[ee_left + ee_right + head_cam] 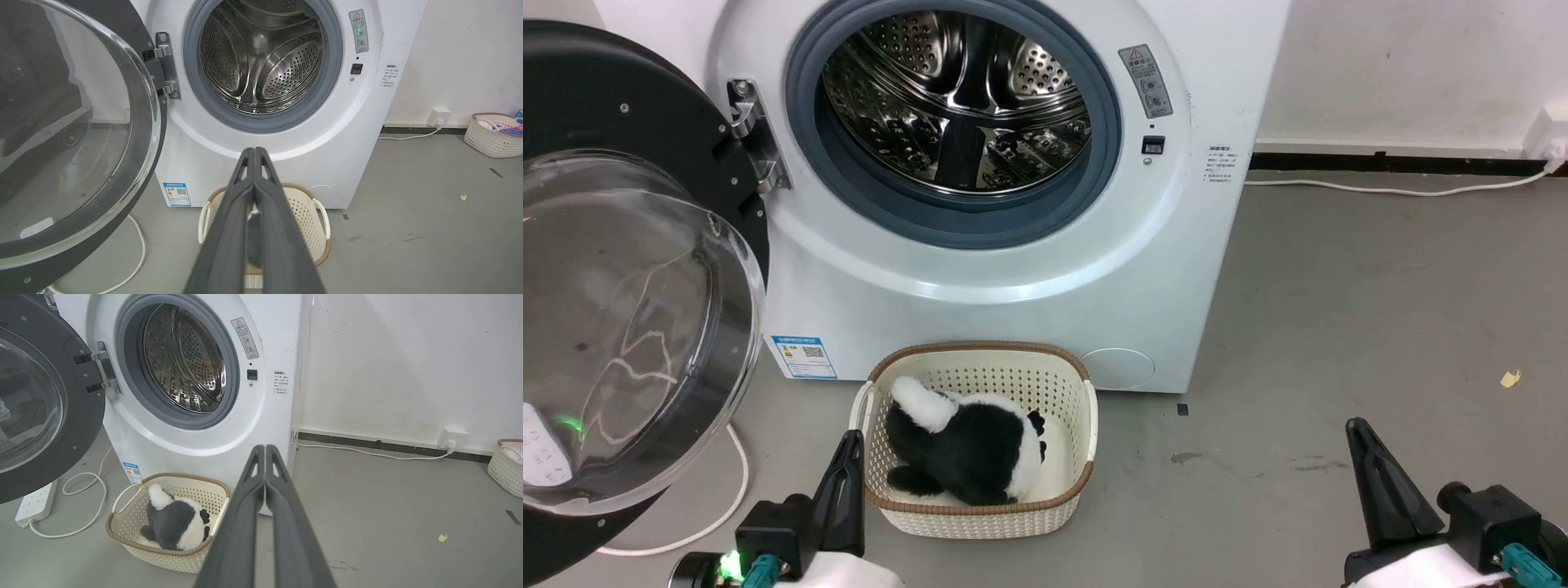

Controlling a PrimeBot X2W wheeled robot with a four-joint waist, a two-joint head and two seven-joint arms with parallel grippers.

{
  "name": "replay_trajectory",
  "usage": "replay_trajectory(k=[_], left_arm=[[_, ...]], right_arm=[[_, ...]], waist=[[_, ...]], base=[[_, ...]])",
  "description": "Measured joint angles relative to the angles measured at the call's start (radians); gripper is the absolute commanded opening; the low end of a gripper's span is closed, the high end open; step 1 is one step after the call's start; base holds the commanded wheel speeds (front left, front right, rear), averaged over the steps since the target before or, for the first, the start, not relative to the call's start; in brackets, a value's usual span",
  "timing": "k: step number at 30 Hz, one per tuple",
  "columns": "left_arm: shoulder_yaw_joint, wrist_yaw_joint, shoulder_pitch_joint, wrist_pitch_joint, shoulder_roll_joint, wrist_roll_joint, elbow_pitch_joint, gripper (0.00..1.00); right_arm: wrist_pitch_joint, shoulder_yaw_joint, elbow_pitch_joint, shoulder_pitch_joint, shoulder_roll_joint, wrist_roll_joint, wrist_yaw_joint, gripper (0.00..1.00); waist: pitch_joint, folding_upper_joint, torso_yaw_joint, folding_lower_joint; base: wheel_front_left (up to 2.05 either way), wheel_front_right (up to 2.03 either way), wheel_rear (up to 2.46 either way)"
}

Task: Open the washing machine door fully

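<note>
Head view, nearest first: left hand (852,441) low left, right hand (1357,426) low right, both w/ fingers pressed together, pinching nothing, touching nothing. Just past the left one sits a cream basket (980,347) on the floor w/ a black & white plush toy (964,445) in it, just in front of the washing machine (1013,302). The washing machine door (629,310) is swung out to the left on its hinge (756,139), inner side w/ the glass bowl facing us, well clear of the drum mouth (956,106). Looks wide open already imo, maybe a bit of travel left, can't tell where the stop is.

Handling: rigid, prob heavyish w/ all that glass, swings only around the hinge. Glossy black ring = slippery, so I wouldn't pinch it. Better to push flat on the ring at the free edge, far from the hinge, for leverage. Keep off the bowl, it's the fragile bit.
</note>
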Motion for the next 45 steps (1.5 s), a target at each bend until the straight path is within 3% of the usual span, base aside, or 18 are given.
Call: replay_trajectory(k=[45], left_arm=[[0.077, -0.045, -0.031, 0.095, -0.039, 0.092, 0.000, 0.00]], right_arm=[[0.095, 0.015, 0.017, -0.042, 0.000, -0.043, 0.000, 0.00]], waist=[[0.007, 0.0000, -0.013, 0.0000]], base=[[0.00, 0.00, 0.00]])
